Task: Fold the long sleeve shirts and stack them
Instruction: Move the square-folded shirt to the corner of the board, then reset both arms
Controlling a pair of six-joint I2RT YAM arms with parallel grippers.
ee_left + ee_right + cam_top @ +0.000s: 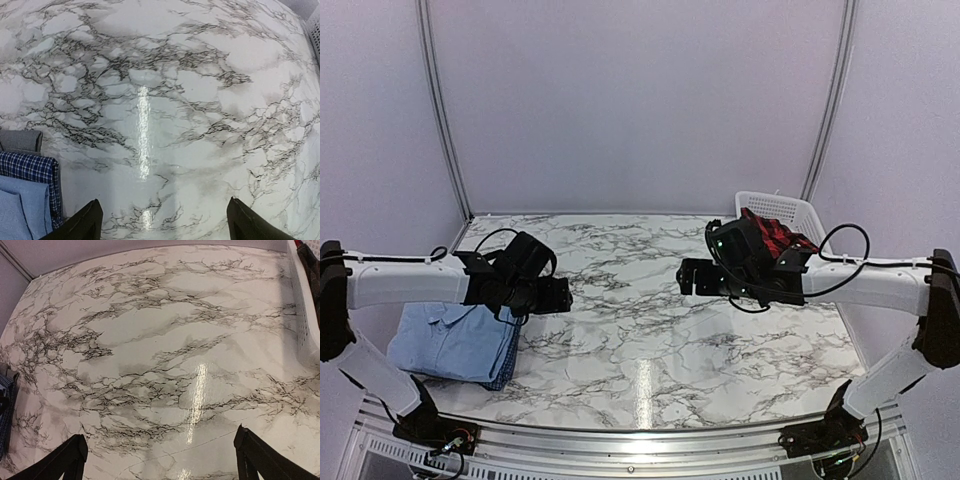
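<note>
top / left gripper (558, 296): jaws spread wide, nothing between; hangs over the table (640, 350) just right of the stack.
top / right gripper (696, 277): jaws spread wide, empty; mid-table, right of centre, basket behind it.
top / light blue shirt (445, 340): folded, lies on top, front-left of table, partly under the left arm.
top / dark check shirt (504, 376): under the blue 1, only its right edge shows. 2 shirts stacked.
top / basket (782, 205): white, back-right corner; red plaid cloth (772, 236) inside, prob. the next garment.
left wrist / fingertips (84, 224): far apart, bare marble between.
left wrist / stack: bottom-left corner, blue over check, edges roughly flush; grey cloth strip (20, 141) just beyond it, can't tell what it is.
right wrist / fingertips (67, 460): far apart, only marble between.
right wrist / basket: wall at right edge, dark-red cloth just inside; check edge at far left.
step (my read): fetch the next piece from the basket w/ the right arm.
how-to: come in from above the rim, not through the wall; pinch 1 layer near collar or shoulder, not a bunch.
how-to 2: lift till cloth clears the rim, else the basket drags.
how-to 3: lay it flat mid-table, well apart from the stack; keep the left arm off the stack.
</note>
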